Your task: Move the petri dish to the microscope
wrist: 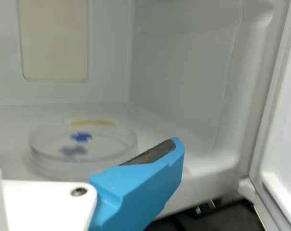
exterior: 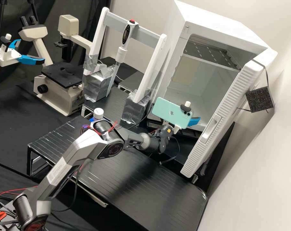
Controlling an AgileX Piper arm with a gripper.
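Spread wide, with nothing in the gripper (wrist: 85,145). Best to go in slow and low, then softly pinch the petri dish (wrist: 95,155), flat on the floor of the white box (exterior: 222,22). Mind the open door (exterior: 229,96) close by. Later, out past the white stand (exterior: 153,67) to the microscope (exterior: 57,98).

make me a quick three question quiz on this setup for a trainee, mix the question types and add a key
1. Where is the petri dish?
a) on the microscope's stage
b) inside the white cabinet
c) on the black platform in front of the cabinet

2. True or false: the gripper is open, its fingers set apart.

3. Fill the gap: the cabinet's ridged door stands ____.

Key: 1 b; 2 true; 3 open
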